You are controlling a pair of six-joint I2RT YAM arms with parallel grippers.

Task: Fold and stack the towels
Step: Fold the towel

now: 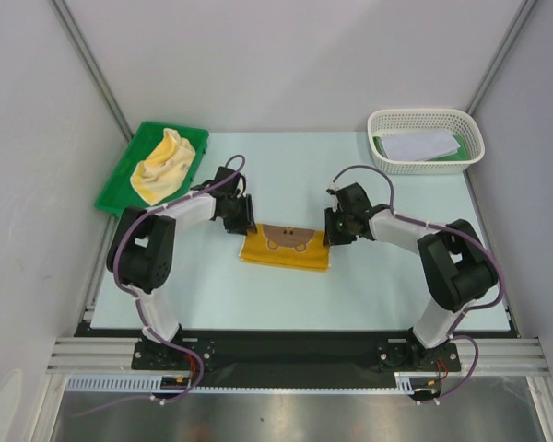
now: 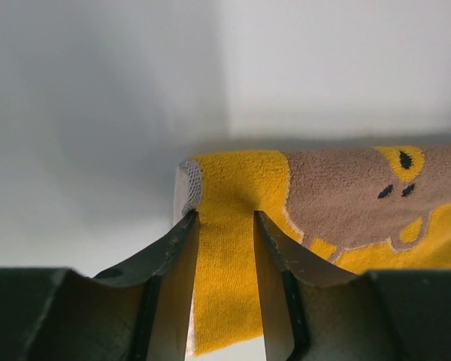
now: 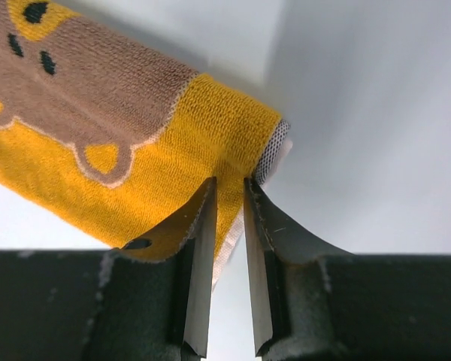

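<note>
A yellow towel with a brown animal face [image 1: 286, 247] lies folded at the table's middle. My left gripper [image 1: 239, 221] is at its left end; in the left wrist view the jaws [image 2: 225, 216] are part open over a strip of yellow cloth [image 2: 225, 278]. My right gripper [image 1: 335, 227] is at its right end; in the right wrist view the jaws [image 3: 230, 183] are slightly apart over the towel's edge [image 3: 237, 120]. A second, pale yellow towel [image 1: 166, 164] lies crumpled on the green tray [image 1: 119, 180] at the back left.
A white basket [image 1: 426, 138] at the back right holds a folded white cloth [image 1: 418, 145] on a green base. Grey walls close in on the left, back and right.
</note>
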